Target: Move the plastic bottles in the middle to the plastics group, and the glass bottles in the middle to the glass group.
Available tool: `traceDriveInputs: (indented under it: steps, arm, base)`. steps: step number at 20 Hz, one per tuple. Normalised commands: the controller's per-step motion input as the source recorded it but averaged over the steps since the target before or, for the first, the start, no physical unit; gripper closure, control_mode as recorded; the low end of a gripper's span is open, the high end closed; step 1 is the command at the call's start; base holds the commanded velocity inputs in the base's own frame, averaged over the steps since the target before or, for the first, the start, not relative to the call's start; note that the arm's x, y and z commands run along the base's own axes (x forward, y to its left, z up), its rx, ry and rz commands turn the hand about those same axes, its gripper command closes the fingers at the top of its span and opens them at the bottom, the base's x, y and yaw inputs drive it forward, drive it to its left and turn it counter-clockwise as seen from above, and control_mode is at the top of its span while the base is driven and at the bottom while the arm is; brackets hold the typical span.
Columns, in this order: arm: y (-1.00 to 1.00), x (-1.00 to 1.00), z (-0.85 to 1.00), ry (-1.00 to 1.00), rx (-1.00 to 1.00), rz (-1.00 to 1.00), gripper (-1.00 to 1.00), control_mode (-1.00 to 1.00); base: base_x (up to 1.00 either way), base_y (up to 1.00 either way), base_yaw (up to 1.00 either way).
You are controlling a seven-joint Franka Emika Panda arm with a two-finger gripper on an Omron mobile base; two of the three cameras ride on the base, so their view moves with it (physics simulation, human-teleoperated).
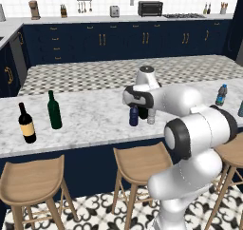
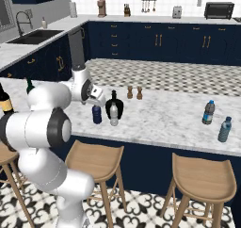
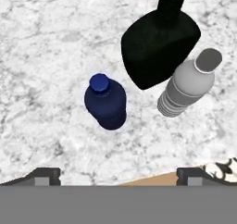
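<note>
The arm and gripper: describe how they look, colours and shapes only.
The arm is glossy white, built of rounded, bulging segments with dark bands at the joints and a grey-capped joint on top. The gripper has two small dark, blocky finger tips.

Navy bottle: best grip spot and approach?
Grip the navy bottle across its round body just below the cap, coming down from above. It stands upright, apart from the dark glass bottle and grey bottle, so the open fingers should fit either side.
</note>
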Motion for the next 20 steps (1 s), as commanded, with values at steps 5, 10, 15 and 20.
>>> traceDriveInputs:
  steps: [5, 10, 15, 20]
  arm:
    - [0.00, 0.38, -0.16, -0.02, 0.00, 0.02, -1.00, -1.00]
    - [0.00, 0.27, -0.23, 0.00, 0.00, 0.03, -1.00, -1.00]
    - [0.00, 0.19, -0.25, 0.00, 0.00, 0.02, -1.00, -1.00]
    - [0.00, 0.16, -0.22, 0.00, 0.00, 0.02, -1.00, -1.00]
  base:
    - [0.00, 0.00, 0.00]
    - [0.00, 0.00, 0.00]
    - [0.00, 0.00, 0.00]
    - [0.00, 0.00, 0.00]
